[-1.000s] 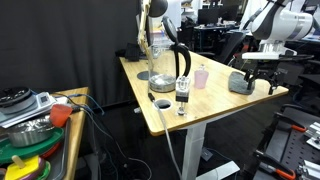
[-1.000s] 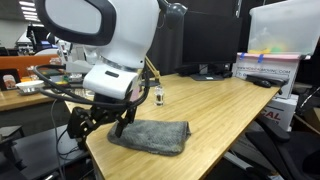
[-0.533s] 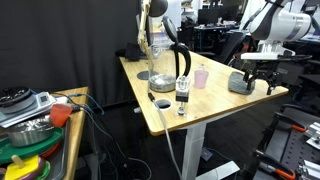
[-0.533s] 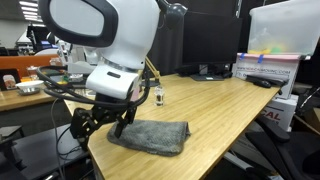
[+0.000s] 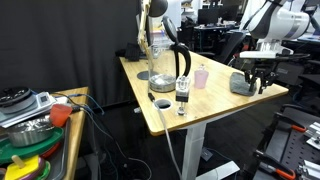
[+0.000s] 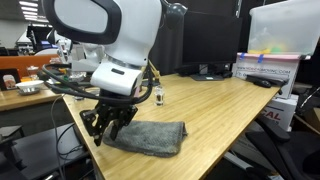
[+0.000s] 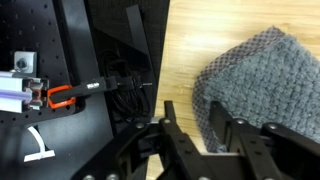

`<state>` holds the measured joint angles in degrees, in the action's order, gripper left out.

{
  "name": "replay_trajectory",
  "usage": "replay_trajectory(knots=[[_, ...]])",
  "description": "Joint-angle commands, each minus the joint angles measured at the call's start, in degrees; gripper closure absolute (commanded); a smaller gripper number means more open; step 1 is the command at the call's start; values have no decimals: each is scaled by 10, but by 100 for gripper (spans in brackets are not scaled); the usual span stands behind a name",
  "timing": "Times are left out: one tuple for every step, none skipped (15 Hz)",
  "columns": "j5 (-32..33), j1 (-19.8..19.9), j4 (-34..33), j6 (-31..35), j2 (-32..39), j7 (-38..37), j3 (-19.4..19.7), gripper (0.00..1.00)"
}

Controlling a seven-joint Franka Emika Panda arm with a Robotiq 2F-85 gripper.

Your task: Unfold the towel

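Standing near towel [image 5: 240,84]: pink cup [image 5: 201,77]

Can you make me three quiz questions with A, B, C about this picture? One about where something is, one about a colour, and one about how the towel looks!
1. Where is the towel?
A) at a corner of the table, by the robot's hand
B) inside the cup
C) on the floor

2. What colour is the cup?
A) blue
B) pink
C) black

3. How does the towel look?
A) spread over the whole table
B) hanging in the air
C) folded up thick, lying on the table

Answers:
1 A: it lies at the wooden corner right by the hand.
2 B: the small cup on the table is pink.
3 C: the wrist view shows a folded pad resting on the wood.
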<state>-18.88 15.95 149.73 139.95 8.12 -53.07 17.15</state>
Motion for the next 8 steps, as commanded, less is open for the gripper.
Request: replay_trajectory(knots=[[-26, -2, -12, 3, 22, 16, -5, 52], [-30, -1, -15, 1, 28, 19, -6, 50], [-37, -1, -18, -1, 34, 23, -9, 47], [-42, -2, -21, -2, 38, 26, -10, 48], [-48, -2, -24, -3, 43, 30, -12, 46], [-53, -2, -29, -5, 48, 34, -14, 47], [-59, -2, -33, -7, 53, 37, -15, 47], [-63, -2, -36, -7, 56, 39, -17, 53]])
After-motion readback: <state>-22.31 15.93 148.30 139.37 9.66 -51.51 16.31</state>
